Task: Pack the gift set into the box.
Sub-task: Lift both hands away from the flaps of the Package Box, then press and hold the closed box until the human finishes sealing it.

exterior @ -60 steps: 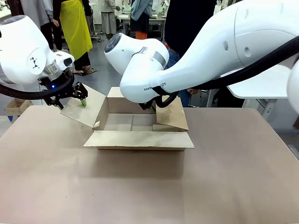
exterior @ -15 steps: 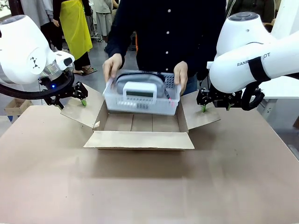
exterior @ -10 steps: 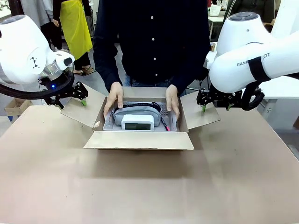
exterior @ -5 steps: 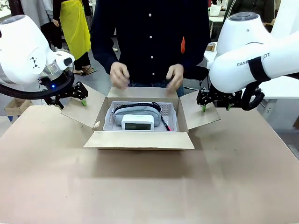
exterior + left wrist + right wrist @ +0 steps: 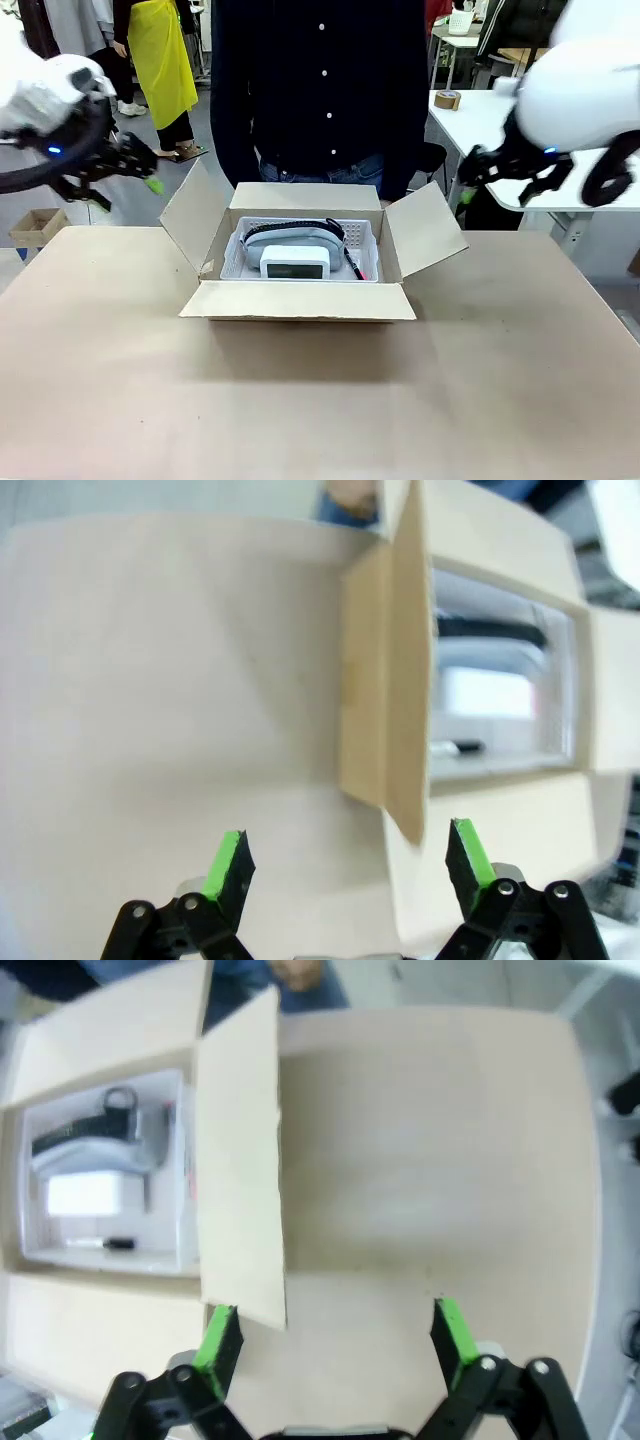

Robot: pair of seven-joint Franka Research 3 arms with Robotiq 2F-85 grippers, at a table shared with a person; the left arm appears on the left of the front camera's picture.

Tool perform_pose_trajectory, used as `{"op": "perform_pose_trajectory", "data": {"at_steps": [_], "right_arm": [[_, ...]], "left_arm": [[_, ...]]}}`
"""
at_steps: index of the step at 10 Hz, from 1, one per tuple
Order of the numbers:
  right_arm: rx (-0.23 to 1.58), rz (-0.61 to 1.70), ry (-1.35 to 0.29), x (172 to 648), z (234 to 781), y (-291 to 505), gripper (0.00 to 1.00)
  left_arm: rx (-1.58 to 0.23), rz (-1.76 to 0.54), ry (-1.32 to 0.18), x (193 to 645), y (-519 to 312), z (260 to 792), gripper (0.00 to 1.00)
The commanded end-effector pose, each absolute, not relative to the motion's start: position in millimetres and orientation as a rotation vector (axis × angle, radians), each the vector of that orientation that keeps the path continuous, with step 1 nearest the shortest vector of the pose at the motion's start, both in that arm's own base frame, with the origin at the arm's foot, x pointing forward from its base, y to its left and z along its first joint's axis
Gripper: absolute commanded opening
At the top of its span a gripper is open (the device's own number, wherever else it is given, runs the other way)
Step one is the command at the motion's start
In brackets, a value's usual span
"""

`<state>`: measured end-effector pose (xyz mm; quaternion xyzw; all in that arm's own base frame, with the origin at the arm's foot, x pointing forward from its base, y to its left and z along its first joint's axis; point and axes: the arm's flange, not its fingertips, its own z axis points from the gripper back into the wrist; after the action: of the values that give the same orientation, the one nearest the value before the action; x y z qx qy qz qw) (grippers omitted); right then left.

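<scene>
Tabletop (image 5: 300, 410) box (image 5: 298, 300) holds gift set (image 5: 294, 263) (wrist views: fingers (image 5: 228, 858) seemingly apart).

— What's the room like from where you sit?
— I see a tan tabletop (image 5: 300, 420) spread under my left fingers (image 5: 228, 865) and my right fingers (image 5: 218, 1345), evenly lit. Beyond the left fingers there is grey floor (image 5: 202, 150), and 1 small brown carton (image 5: 35, 225) stands off to their outer side.
— And the other side?
— Behind the right fingers stands 1 white table (image 5: 480, 115) with a tape roll (image 5: 449, 99) on it.

left jaws and right jaws motion-blurred, front view
</scene>
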<state>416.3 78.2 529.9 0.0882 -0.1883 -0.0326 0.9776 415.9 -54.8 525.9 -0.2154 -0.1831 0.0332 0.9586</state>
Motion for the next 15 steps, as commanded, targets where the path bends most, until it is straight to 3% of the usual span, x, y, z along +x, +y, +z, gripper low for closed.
{"op": "perform_pose_trajectory", "data": {"at_steps": [1, 2, 3, 5, 6, 15], "right_arm": [[0.505, -0.08, -0.28, 377.8, 520.4, 1.0, 1.0], [0.786, -0.117, -0.284, 360.6, 501.2, -49.0, 1.0], [1.011, -0.204, -0.274, 349.7, 474.8, -90.0, 1.0], [1.321, -0.335, -0.357, 334.1, 415.7, -142.8, 1.0], [0.852, -0.182, -0.35, 336.4, 474.2, -92.9, 1.0], [0.852, -0.182, -0.35, 336.4, 474.2, -92.9, 1.0]], "left_arm": [[-0.737, -0.039, -0.312, 381.9, 20.1, 514.5, 1.0], [-1.005, -0.23, -0.295, 373.5, 64.3, 495.8, 1.0], [-1.241, -0.21, -0.32, 370.6, 101.2, 472.3, 1.0], [-1.666, 0.083, -0.453, 368.9, 154.3, 425.3, 1.0], [-1.084, -0.096, -0.487, 344.8, 103.9, 478.4, 1.0], [-1.084, -0.096, -0.487, 344.8, 103.9, 478.4, 1.0]]}}
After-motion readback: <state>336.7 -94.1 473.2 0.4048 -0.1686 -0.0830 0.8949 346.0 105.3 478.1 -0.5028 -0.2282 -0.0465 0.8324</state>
